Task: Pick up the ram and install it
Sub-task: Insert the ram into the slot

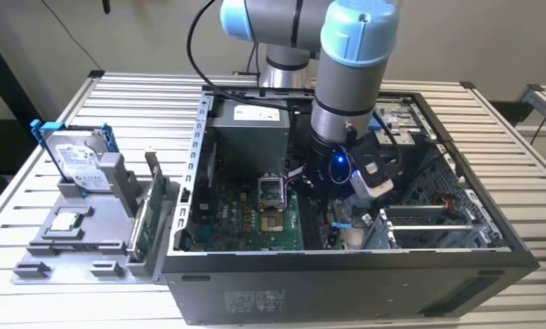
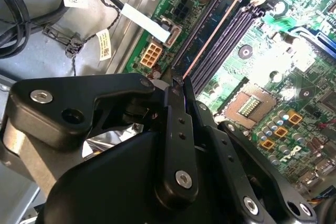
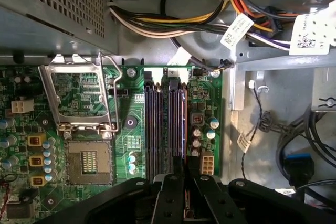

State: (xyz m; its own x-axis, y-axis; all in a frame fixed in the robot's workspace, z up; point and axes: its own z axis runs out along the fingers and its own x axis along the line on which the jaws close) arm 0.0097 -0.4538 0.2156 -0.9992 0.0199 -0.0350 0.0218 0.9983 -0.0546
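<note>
The slatted metal table [image 1: 117,96] carries an open computer case [image 1: 346,274] lying on its side, with the robot arm [image 1: 351,75] reaching down into it from above. At the exterior view's left of the case stands a grey holder rack [image 1: 81,240]; a silver hard drive [image 1: 76,161] with blue rails leans upright in it, and a green expansion card [image 1: 145,219] stands on edge just beside the case wall.

Inside the case lies the green motherboard [image 3: 131,124], with a bundle of coloured power cables [image 3: 173,22] near the power supply. The CPU socket [image 3: 86,163] sits bare, its metal retention frame [image 3: 79,95] hinged up and open.

The memory slots [image 3: 157,124] run in parallel beside the socket. The ram [image 2: 210,35] sits on edge along one of these slots, its copper contact edge showing in the second wrist view; in the first wrist view it appears as a thin strip [image 3: 166,124] among the slots.

The gripper [image 3: 179,169] stands directly over the middle of the ram, its black fingers [image 2: 176,124] drawn close together and pinching the stick around its middle.
</note>
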